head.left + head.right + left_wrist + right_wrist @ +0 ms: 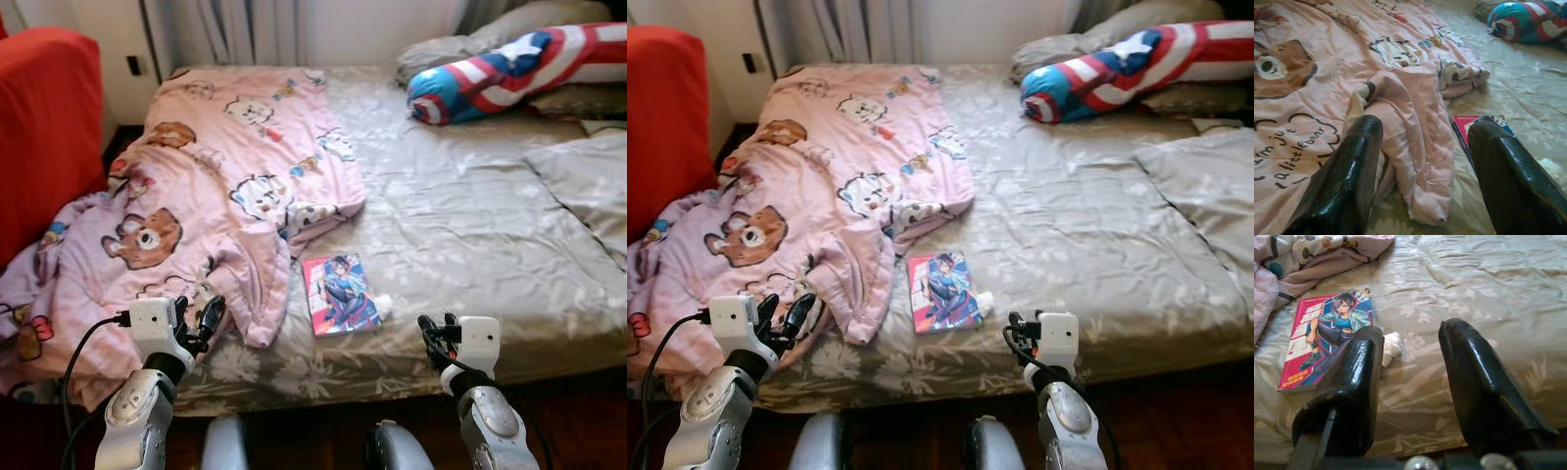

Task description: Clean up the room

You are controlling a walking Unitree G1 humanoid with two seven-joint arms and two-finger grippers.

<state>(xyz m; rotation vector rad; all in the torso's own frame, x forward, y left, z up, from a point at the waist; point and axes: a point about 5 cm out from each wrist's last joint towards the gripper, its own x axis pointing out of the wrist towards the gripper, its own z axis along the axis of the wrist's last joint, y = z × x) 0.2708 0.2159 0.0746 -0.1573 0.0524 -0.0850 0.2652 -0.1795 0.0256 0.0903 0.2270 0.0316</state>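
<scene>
A pink cartoon-bear blanket (211, 196) lies rumpled over the left half of the bed, its edge hanging off the front left. A comic book (340, 294) with a red and blue cover lies flat near the bed's front edge, a small white crumpled scrap (1392, 346) touching its right side. My left gripper (199, 320) is open, held low over the blanket's front fold. My right gripper (437, 338) is open at the bed's front edge, right of the book, with nothing between its fingers.
The bed (460, 225) has a beige floral sheet. A red, white and blue star pillow (509, 69) and grey pillows lie at the far right. A red armchair (44, 127) stands at the left. Curtains hang behind the bed. Dark floor (578, 421) runs below the bed.
</scene>
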